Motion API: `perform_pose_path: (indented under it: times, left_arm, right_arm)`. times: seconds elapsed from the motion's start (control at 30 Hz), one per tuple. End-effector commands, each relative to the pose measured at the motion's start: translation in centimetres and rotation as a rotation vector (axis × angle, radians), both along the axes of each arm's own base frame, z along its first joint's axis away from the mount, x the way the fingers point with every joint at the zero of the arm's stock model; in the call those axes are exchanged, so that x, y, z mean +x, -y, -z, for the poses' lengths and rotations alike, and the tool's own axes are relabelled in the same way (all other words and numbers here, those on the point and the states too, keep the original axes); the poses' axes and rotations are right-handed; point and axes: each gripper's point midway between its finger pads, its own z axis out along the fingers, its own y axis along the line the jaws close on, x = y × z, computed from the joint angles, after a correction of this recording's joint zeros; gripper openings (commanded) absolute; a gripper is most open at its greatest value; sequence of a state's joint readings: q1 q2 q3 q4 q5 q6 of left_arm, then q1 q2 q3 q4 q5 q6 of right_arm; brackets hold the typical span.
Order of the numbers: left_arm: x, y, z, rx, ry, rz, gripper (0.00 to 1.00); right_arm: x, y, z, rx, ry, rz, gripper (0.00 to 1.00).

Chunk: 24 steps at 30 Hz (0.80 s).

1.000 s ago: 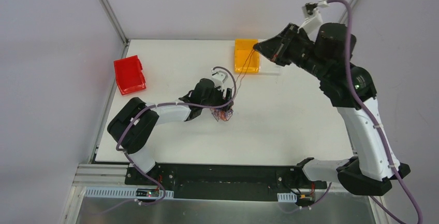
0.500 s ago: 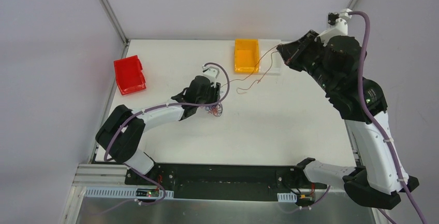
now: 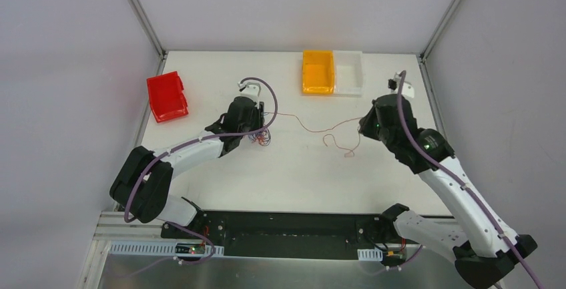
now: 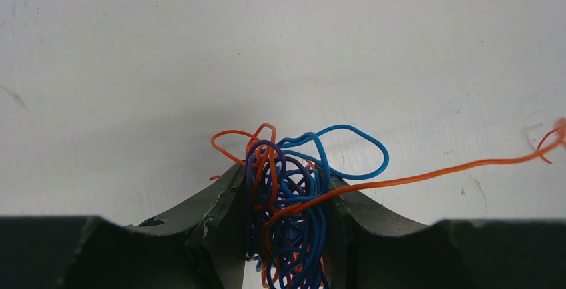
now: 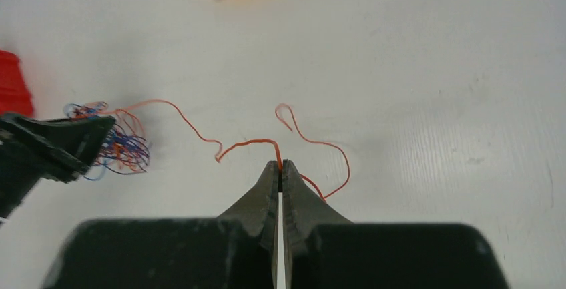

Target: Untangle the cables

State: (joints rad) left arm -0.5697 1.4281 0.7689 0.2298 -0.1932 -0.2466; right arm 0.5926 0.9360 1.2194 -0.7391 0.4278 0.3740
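Observation:
The cables are a small tangle [image 3: 259, 139] of blue, orange and dark purple wires left of the table's middle. My left gripper [image 3: 257, 131] is shut on that tangle [image 4: 294, 222], and loops bulge out past its fingertips [image 4: 235, 172]. One orange cable [image 3: 314, 129] runs out of the tangle to the right across the table. My right gripper [image 3: 366, 123] is shut on this orange cable [image 5: 247, 143], pinching it at the very tips [image 5: 280, 165]. The cable's free end curls beside the right fingers. The tangle [image 5: 113, 145] and the left gripper [image 5: 67, 143] show at the left of the right wrist view.
A red bin [image 3: 167, 97] sits at the table's far left. An orange bin [image 3: 318, 72] and a white bin [image 3: 349, 74] stand side by side at the back edge. Metal frame posts rise at both back corners.
The left jaws have closed on the tangle and carried it back and to the left. The right arm has come down from near the bins, drawing the orange cable out to the right.

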Motion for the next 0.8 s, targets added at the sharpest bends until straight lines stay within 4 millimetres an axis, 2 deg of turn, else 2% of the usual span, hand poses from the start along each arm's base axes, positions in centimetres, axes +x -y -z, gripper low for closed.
perform_pose_path:
  times: [0.0,0.13,0.17,0.2,0.23,0.3,0.33,0.4,0.47,0.6,0.77]
  left_arm:
    - [-0.1,-0.4,-1.4,-0.02,0.038,-0.022,0.38]
    - [-0.5,0.2,-1.8,-0.045,0.038,0.013,0.38]
    - [-0.6,0.4,-1.9,-0.051,0.04,0.024,0.39]
    - [-0.6,0.6,-2.0,-0.055,0.043,0.036,0.4]
    - [-0.7,0.8,-2.1,-0.055,0.044,0.049,0.4]
    - [-0.8,1.1,-2.1,-0.05,0.047,0.066,0.4]
    - [-0.8,1.2,-2.1,-0.046,0.048,0.073,0.4]
    - [-0.9,1.4,-2.3,-0.047,0.051,0.09,0.4]
    - [-1.1,1.7,-2.4,-0.05,0.055,0.11,0.4]
    - [-1.9,3.2,-3.5,-0.085,0.092,0.215,0.41]
    - [-3.6,5.4,-4.6,-0.169,0.12,0.354,0.44]
  right_arm:
    - [-1.1,-1.6,5.4,0.099,-0.131,-0.003,0.0]
    - [-1.9,-3.7,9.4,0.164,-0.235,-0.054,0.0]
    - [-2.1,-4.0,10.2,0.172,-0.256,-0.065,0.05]
    - [-2.4,-4.3,11.2,0.176,-0.278,-0.083,0.12]
    - [-2.6,-4.6,11.7,0.179,-0.29,-0.102,0.26]
    - [-2.8,-5.0,12.4,0.174,-0.311,-0.123,0.61]
    - [-2.9,-5.2,12.5,0.168,-0.319,-0.14,0.71]
    - [-2.9,-5.8,12.4,0.159,-0.322,-0.191,0.8]
    - [-3.1,-7.2,11.8,0.169,-0.324,-0.289,0.83]
    - [-3.0,-11.8,10.1,0.215,-0.248,-0.563,0.82]
    - [-2.1,-17.0,8.6,0.218,0.015,-0.84,0.8]
